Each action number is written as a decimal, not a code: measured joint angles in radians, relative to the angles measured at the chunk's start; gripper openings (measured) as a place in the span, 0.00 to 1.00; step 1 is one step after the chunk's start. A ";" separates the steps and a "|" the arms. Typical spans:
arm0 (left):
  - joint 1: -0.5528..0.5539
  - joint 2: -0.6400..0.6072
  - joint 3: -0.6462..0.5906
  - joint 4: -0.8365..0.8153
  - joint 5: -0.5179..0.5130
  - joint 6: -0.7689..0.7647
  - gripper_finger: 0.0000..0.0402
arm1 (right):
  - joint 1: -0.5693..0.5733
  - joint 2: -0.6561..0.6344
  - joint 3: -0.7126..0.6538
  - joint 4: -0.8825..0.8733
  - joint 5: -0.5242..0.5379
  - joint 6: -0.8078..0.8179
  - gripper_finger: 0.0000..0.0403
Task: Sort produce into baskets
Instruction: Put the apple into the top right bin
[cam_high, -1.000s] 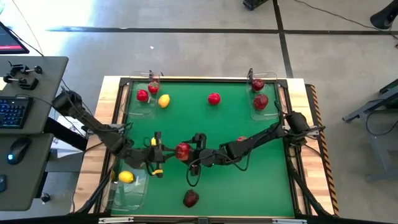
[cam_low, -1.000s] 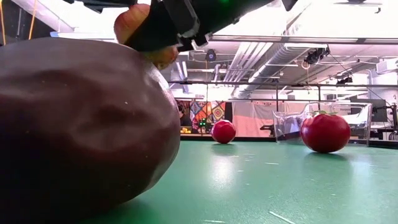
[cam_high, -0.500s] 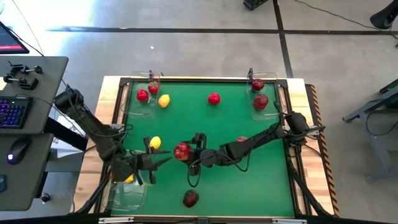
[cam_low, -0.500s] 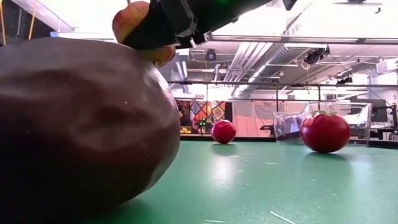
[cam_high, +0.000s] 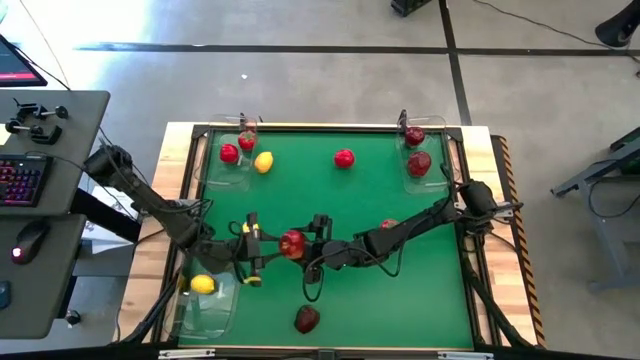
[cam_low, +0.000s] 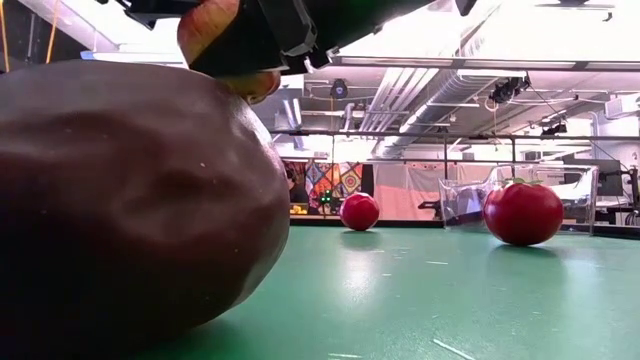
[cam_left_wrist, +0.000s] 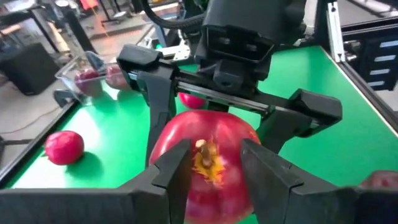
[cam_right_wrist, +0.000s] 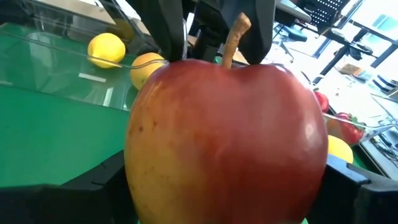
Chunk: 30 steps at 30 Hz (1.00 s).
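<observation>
A red-yellow apple (cam_high: 292, 243) hangs above the table's middle with my right gripper (cam_high: 300, 245) shut on it. Its stem (cam_left_wrist: 206, 158) faces my left gripper (cam_left_wrist: 214, 155), which is open; one finger stands on each side of the stem. Clear baskets stand at the far left (cam_high: 226, 163), far right (cam_high: 432, 176) and near left (cam_high: 200, 315). The first two hold red fruits, the last a lemon (cam_high: 203, 284). Loose on the green table lie a lemon (cam_high: 263, 162), a small red fruit (cam_high: 344, 158) and a dark red apple (cam_high: 307, 319). My right gripper pinches the apple's two opposite sides (cam_right_wrist: 138, 180) between its fingers (cam_left_wrist: 157, 102), coming about level from the table's right. The apple is lifted clear of the table, its stem end turned toward the left arm. My left gripper reaches the stem from the table's left; whether its fingers (cam_left_wrist: 177, 165) touch the stem or the apple, I cannot tell.
Another lemon (cam_high: 247, 229) lies just beyond my left gripper, and a red fruit (cam_high: 388, 224) shows partly under my right arm. The dark red apple (cam_low: 130, 200) fills the left of the low view. The table has a raised dark rim (cam_high: 330, 127).
My left gripper drew back toward the near left basket, which uncovered the lemon beside it, then came back to the apple's stem end. My right gripper has stayed in place with the apple held clear of the table.
</observation>
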 joint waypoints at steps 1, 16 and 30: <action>0.006 0.000 0.000 0.000 0.013 0.000 0.32 | 0.000 0.000 0.000 -0.001 0.000 -0.003 0.78; 0.026 0.017 0.002 0.021 0.074 0.029 0.02 | 0.002 0.002 -0.002 -0.007 -0.004 -0.016 0.78; 0.027 0.024 0.002 0.016 0.013 0.084 0.00 | -0.002 0.001 0.000 0.008 0.014 0.056 0.97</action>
